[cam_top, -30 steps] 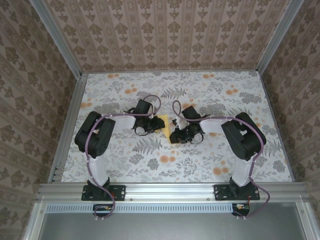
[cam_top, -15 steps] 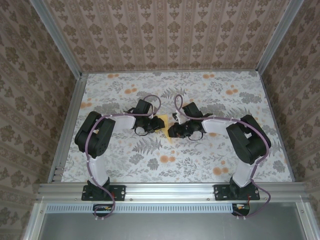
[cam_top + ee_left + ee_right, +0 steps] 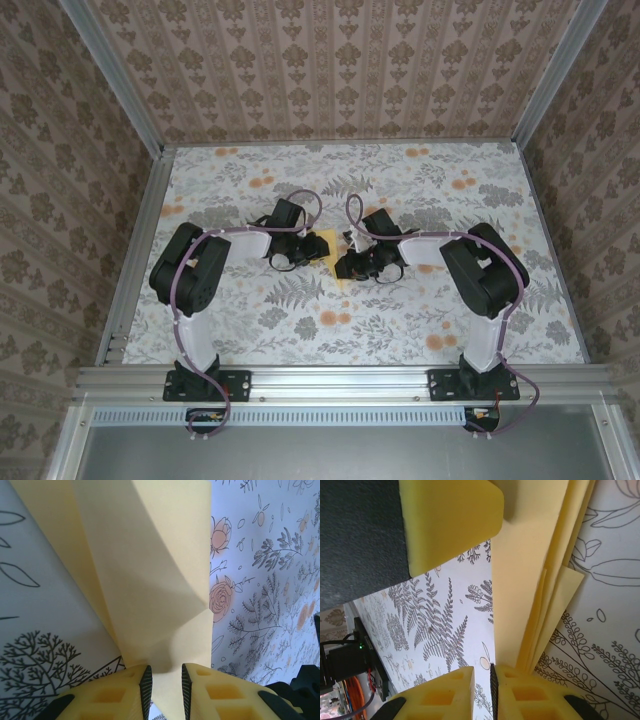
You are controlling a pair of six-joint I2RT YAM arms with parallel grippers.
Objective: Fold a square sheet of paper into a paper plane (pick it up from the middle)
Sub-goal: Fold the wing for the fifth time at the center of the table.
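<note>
1. Paper [image 3: 333, 266] – yellow, creased into folded layers – sits near the middle of the cloth [image 3: 430, 185], between the two grippers.
2. At the paper's left side, the left gripper [image 3: 320, 249] reaches in from the left, its tip at the paper's edge.
3. From the left wrist, the paper [image 3: 150, 570] rises away from the left gripper [image 3: 163, 680] as a broad folded sheet. It is tilted up off the cloth [image 3: 260, 580], with one long crease running up its left part.
4. The paper's near end runs down between the left fingers [image 3: 107, 695]. They stand slightly apart with paper filling the gap, but they are not clamped on the paper.
5. At the paper's right side, the right gripper [image 3: 348, 266] hangs over it and hides that side from above.
6. From the right wrist, the paper [image 3: 530, 580] shows several stacked layers, their edges slightly fanned, coming down to the right gripper [image 3: 482, 677] over the cloth [image 3: 610, 630].
7. The right fingers [image 3: 445, 692] are nearly together with a thin slit between them. The paper's layers meet the tip of the other finger, and its edge lies at the slit – I cannot tell whether it is pinched there.
8. A yellow block [image 3: 450, 520] on a dark body overlaps the paper's far end.
</note>
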